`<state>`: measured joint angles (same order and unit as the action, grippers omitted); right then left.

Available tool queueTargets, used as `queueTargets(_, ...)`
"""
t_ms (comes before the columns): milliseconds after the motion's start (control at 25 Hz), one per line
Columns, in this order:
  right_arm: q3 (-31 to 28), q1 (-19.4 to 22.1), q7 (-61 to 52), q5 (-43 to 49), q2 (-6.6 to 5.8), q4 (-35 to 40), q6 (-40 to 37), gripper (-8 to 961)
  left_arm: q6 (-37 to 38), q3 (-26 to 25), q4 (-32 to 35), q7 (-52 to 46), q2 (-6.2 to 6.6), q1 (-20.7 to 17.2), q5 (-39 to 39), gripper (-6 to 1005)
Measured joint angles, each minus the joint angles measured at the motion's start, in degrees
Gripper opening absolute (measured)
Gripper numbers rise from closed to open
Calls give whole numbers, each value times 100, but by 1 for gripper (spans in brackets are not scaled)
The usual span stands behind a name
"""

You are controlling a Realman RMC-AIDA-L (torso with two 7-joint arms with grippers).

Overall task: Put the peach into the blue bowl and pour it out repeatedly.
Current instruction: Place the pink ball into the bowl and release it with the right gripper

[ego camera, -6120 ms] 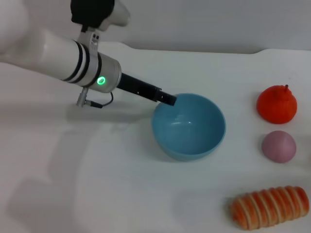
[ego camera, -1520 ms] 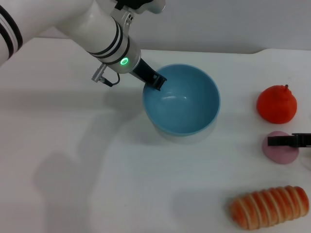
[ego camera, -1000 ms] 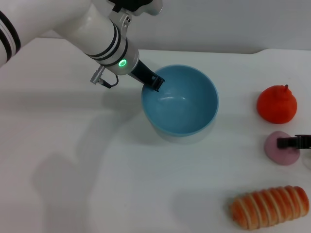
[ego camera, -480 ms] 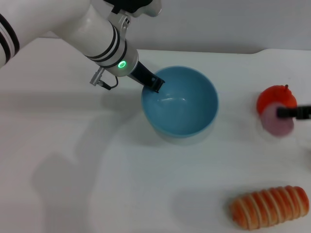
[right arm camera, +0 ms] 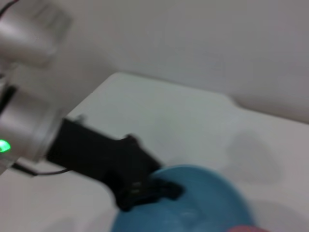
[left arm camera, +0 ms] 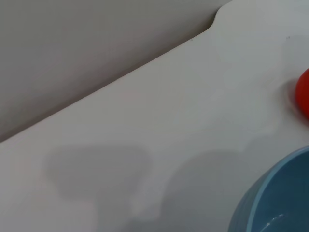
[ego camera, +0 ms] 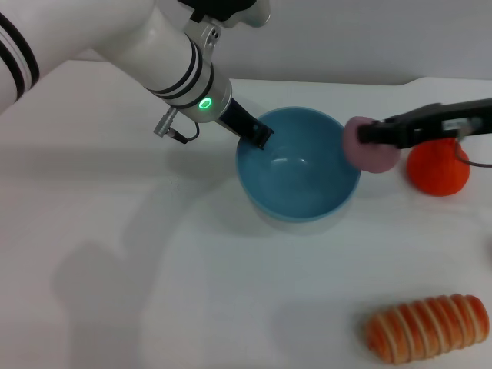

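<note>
The blue bowl [ego camera: 298,177] stands on the white table at centre; it also shows in the left wrist view [left arm camera: 275,198] and the right wrist view [right arm camera: 193,203]. My left gripper [ego camera: 261,138] is shut on the bowl's far-left rim. My right gripper [ego camera: 367,135] is shut on the peach [ego camera: 369,147], a small pale pink ball, and holds it in the air over the bowl's right rim. A sliver of the peach shows in the right wrist view [right arm camera: 246,228].
An orange-red fruit with a stem [ego camera: 438,167] sits to the right of the bowl, behind my right arm. An orange striped bread roll [ego camera: 427,327] lies at the front right. The table's back edge runs just behind the bowl.
My right gripper has lifted the peach off the table and carried it left, from beside the orange-red fruit to the bowl's right rim. The bowl has shifted slightly right in my left gripper.
</note>
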<state>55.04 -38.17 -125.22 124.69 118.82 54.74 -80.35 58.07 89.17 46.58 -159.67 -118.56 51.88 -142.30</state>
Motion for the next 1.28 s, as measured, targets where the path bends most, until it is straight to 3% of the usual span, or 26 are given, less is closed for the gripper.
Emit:
queueTargets(160, 404, -245, -2, -90, 1, -187, 185, 36, -28, 4, -23, -3, 0, 2, 6, -1)
queueTargets(400, 541, -434, 3, -162, 1, -452, 417, 39, -72, 12, -35, -5, -7, 6, 18, -1)
queueTargets(760, 601, -334, 588, -687, 10, -709, 681, 53, -131, 13, -44, -7, -9, -38, 83, -2)
queueTargets(960, 560, -168, 1037, -1036, 4, -837, 915, 266, -154, 13, -44, -8, -9, -67, 95, -2)
queueTargets(1000, 541, -53, 1168, -1102, 7, -783, 1039, 345, -171, 13, -45, -8, -8, -79, 95, -2)
queueTargets(1080, 552, 222, 1523, -1343, 14, -650, 1371, 504, -208, 14, -48, -6, -8, -105, 96, -2)
queueTargets(1280, 591, 1174, 3017, -2425, 25, -423, 2587, 671, -363, 20, -59, 24, -8, -198, 96, -2)
